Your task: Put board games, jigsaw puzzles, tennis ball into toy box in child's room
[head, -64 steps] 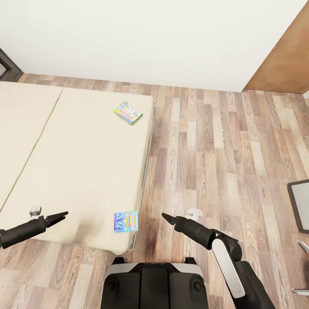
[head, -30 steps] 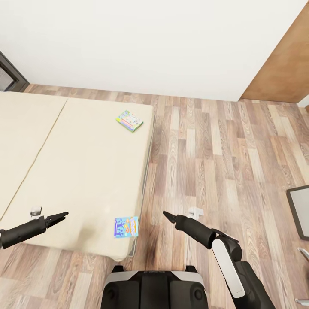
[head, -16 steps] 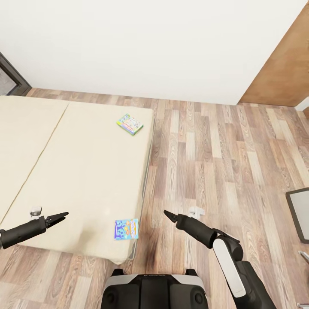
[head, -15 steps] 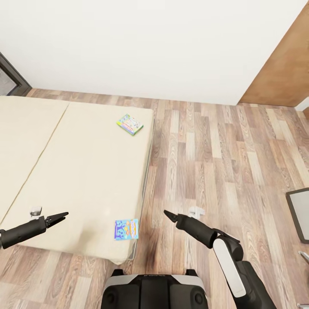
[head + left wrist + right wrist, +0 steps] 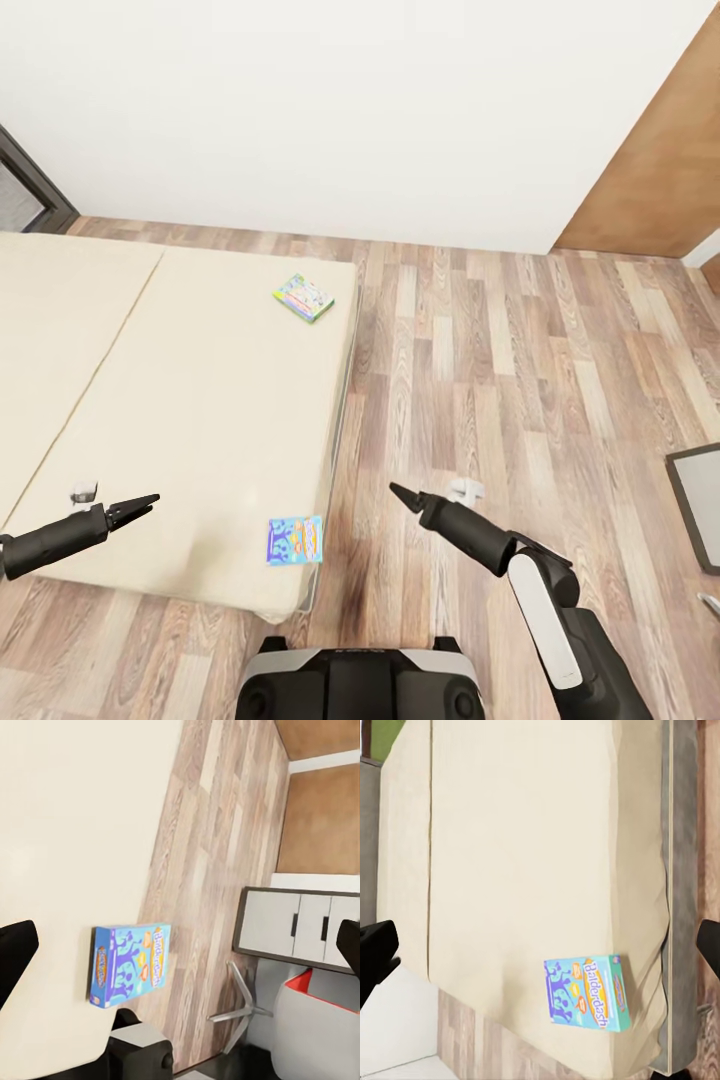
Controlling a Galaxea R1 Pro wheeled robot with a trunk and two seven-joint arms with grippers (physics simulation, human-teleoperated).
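Blue board game (image 5: 295,540) lies at bed (image 5: 180,400) corner; left gripper (image 5: 140,505) & right gripper (image 5: 403,495) look wide open, empty. Keep jaws spread, come down flat, pinch the box's thin edge.

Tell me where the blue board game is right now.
In the head view the blue board game lies flat on the bed, at its near corner by the floor-side edge, between the left gripper and right gripper.

Black tapered claws (image 5: 405,494), white forearm panel, dark base
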